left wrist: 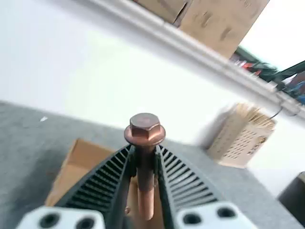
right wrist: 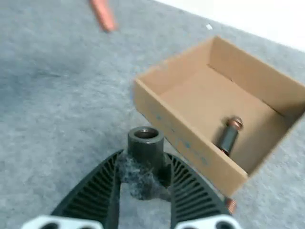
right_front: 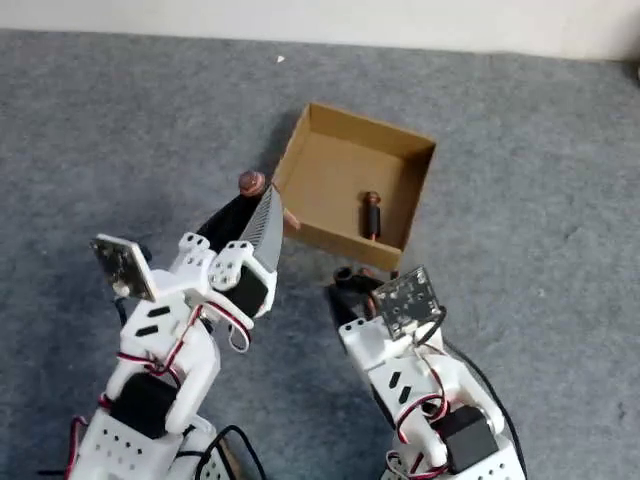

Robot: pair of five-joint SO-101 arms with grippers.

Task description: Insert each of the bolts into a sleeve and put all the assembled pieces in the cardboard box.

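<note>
nearest the arms, the right gripper (right wrist: 144, 158) clenches its ribbed black jaws on a dark, smooth, tubular sleeve (right wrist: 144, 142), hollow end showing, just short of the near wall of the cardboard box (right_front: 335, 172). slightly farther, the left gripper (left wrist: 144, 150) grips the shank of a coppery bolt (left wrist: 145, 130) with a flanged hex head, beside the box's left wall. the square, open-topped box sits on nubby grey carpet (right_front: 120, 130), well in from its edges, with one assembled piece (right_front: 372, 214) lying against its near-right wall.
</note>
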